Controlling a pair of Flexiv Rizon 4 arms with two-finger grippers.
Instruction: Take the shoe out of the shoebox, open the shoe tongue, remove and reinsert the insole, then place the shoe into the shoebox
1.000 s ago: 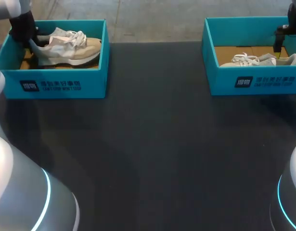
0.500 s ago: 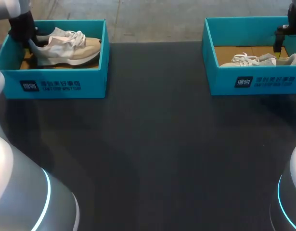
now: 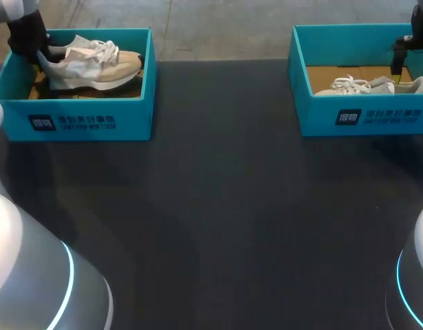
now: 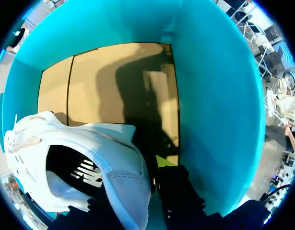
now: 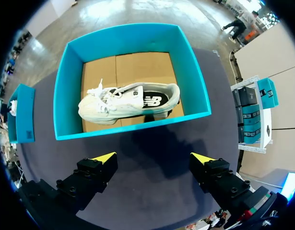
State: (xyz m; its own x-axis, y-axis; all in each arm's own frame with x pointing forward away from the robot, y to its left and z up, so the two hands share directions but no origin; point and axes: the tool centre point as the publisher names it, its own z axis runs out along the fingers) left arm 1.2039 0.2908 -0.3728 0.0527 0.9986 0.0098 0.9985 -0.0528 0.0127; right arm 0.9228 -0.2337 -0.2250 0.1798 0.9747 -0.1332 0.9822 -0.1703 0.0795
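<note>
A white and beige sneaker (image 3: 91, 64) hangs heel-high inside the left teal shoebox (image 3: 80, 117). My left gripper (image 3: 40, 56) is shut on its heel. In the left wrist view the heel collar of the sneaker (image 4: 116, 163) sits between the dark fingers of my left gripper (image 4: 137, 194), with the box's cardboard floor (image 4: 113, 81) beyond. A second white sneaker (image 3: 369, 86) stands on its sole in the right teal shoebox (image 3: 362, 117). My right gripper (image 3: 402, 53) hangs open above that box's right end. From the right wrist, the open gripper (image 5: 152, 158) is apart from the sneaker (image 5: 128, 103).
Dark table (image 3: 218, 206) lies between and in front of the two boxes. The right shoebox (image 5: 133, 128) has upright walls all round; the left shoebox (image 5: 20, 112) shows far off beside it. My arms' grey bases (image 3: 32, 275) fill the near corners.
My left gripper has risen and drawn back, lifting the left sneaker's heel up within the box. The right arm and its sneaker have stayed put.
</note>
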